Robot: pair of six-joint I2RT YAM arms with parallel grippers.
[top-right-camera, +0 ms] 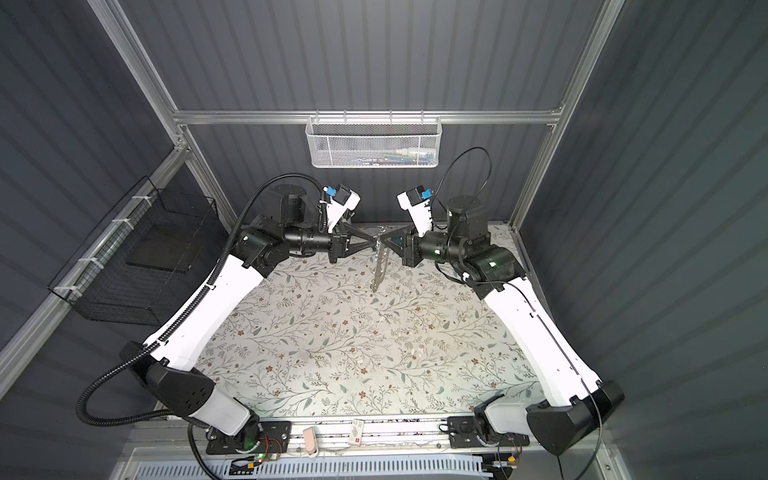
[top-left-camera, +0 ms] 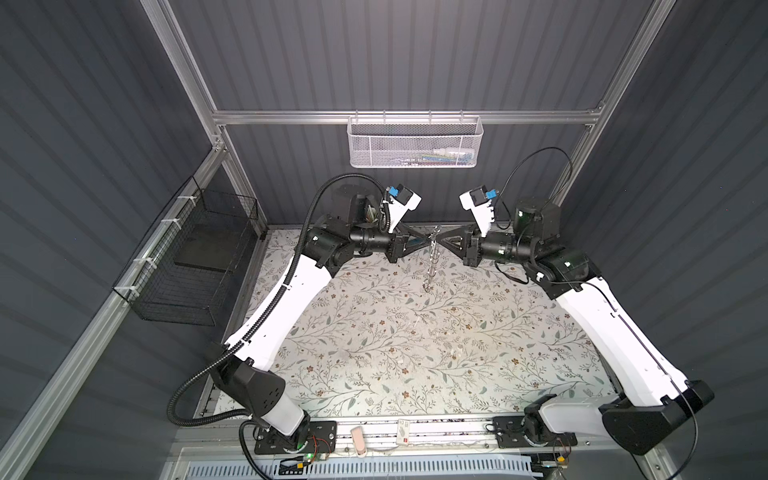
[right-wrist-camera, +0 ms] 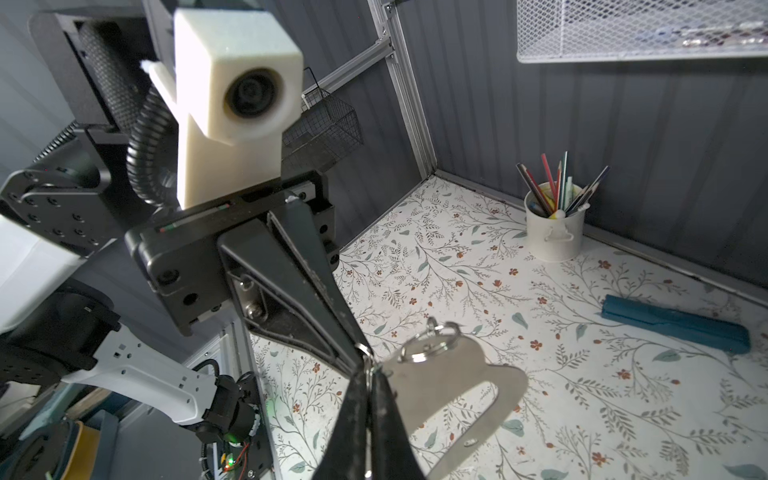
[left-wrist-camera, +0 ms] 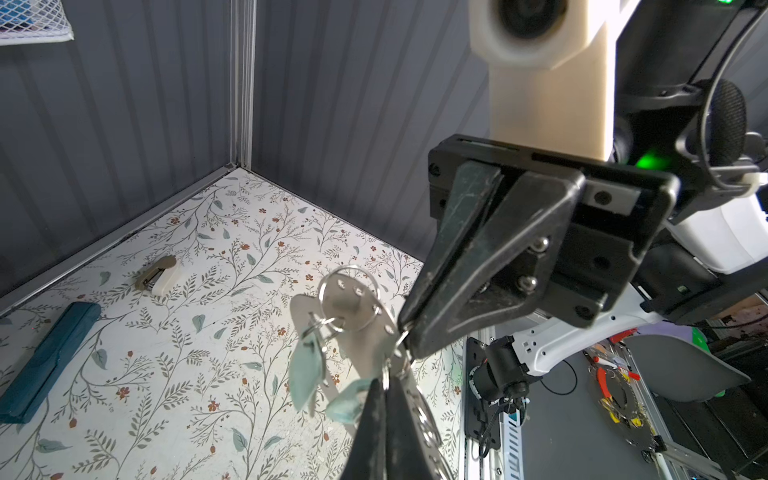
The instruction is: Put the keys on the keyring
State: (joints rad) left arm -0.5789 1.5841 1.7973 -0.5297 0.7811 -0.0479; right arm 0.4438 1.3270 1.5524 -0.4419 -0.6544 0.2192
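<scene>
so the keyring (top-left-camera: pixel 431 266) hangs upper centre, long axis pointing down-frame; left hand (top-left-camera: pixel 428 241) and right hand (top-left-camera: pixel 439 242) both clamped on it

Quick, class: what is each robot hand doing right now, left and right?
Left hand: closed, pinching the keyring at its edge.
Right hand: closed, pinching the same keyring from the opposite side.

Teal case (right-wrist-camera: pixel 675 328) and pencil cup (right-wrist-camera: pixel 555 232) on table (right-wrist-camera: pixel 457 270).

Keyring (left-wrist-camera: pixel 365 340) aloft w/ mint-tagged keys (left-wrist-camera: pixel 307 374)
</scene>
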